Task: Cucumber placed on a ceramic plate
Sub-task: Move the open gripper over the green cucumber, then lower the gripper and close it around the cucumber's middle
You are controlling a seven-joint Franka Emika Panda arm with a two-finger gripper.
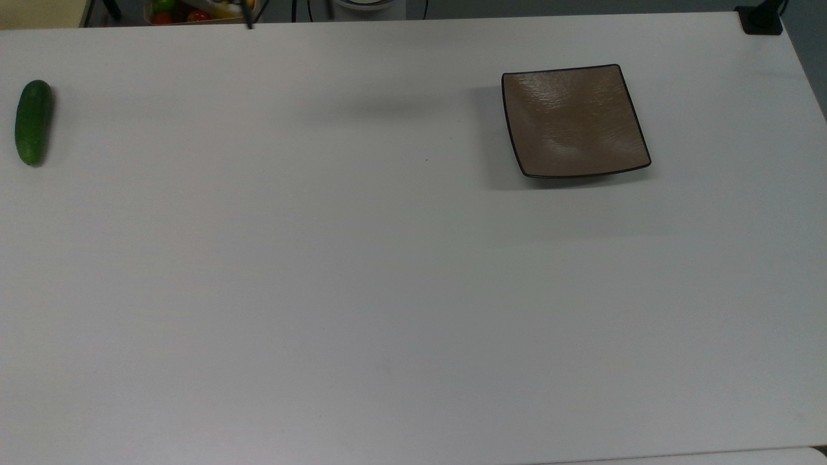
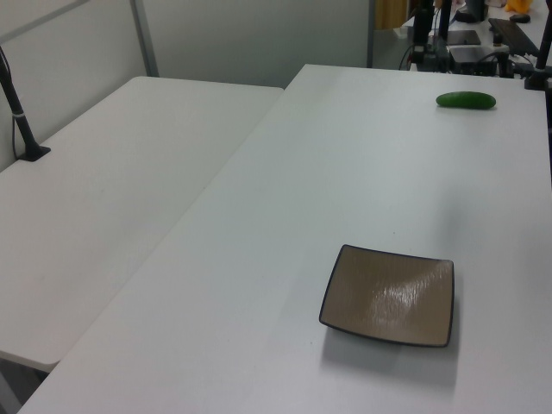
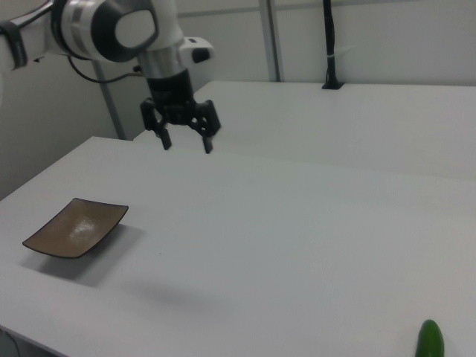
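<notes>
my fingers (image 3: pixel 164 139) are spread wide with nothing between them, pointing straight down, so my gripper (image 3: pixel 184 144) is set for a top-down grab. it hangs high over the white table (image 3: pixel 297 223), off the surface, above the near side in the right view, between the two task items but closer to the ceramic plate (image 3: pixel 75 227). the plate is bare, sitting flat at the right view's left; in the top view it's at the upper right (image 1: pixel 575 121), in the left view near the bottom (image 2: pixel 388 296). the cucumber (image 3: pixel 430 341) lies on its side well apart from the plate, at the right view's bottom right corner; in the top view it's at the far left edge (image 1: pixel 33 122), long axis running near-to-far in the top view, and in the left view it's at the far end of the table (image 2: pixel 466 100). my read: pickup not started, i'm in transit toward the cucumber, staying high to clear the table. next i need to cross the table, line the jaws across the cucumber's short width, then drop. it's smooth and round, so it may roll if i clip it off-centre. a bin of coloured produce (image 1: pixel 194 9) sits past the table's far edge in the top view, not my concern.
</notes>
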